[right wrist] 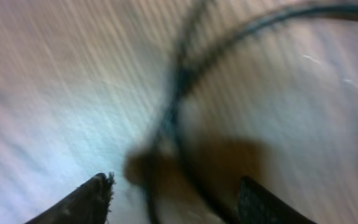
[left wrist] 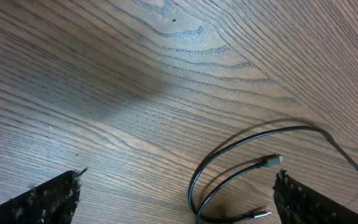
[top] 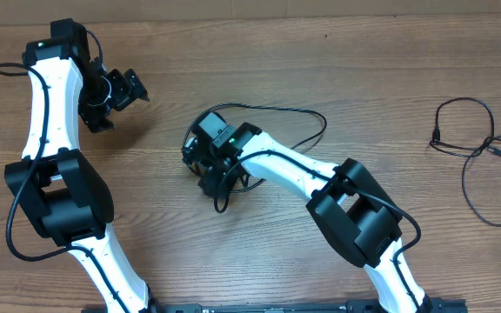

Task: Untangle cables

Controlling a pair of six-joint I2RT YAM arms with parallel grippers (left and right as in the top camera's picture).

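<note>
A small tangle of thin black cables (top: 277, 108) lies in the middle of the table, one loop trailing off to the right. My right gripper (top: 209, 169) hangs low over the tangle's left end. Its wrist view is blurred, but the fingers stand apart with dark cable strands (right wrist: 179, 93) running down between them (right wrist: 176, 186). My left gripper (top: 133, 87) is up at the far left, wide open and holding nothing. Its wrist view shows a cable loop (left wrist: 241, 138) with a small plug (left wrist: 272, 161) on the wood near the right finger (left wrist: 316, 202).
A second group of loose black cables (top: 481, 149) lies at the table's right edge. The wood table (top: 172, 261) carries nothing else. Both arms' white links cross the lower part of the overhead view.
</note>
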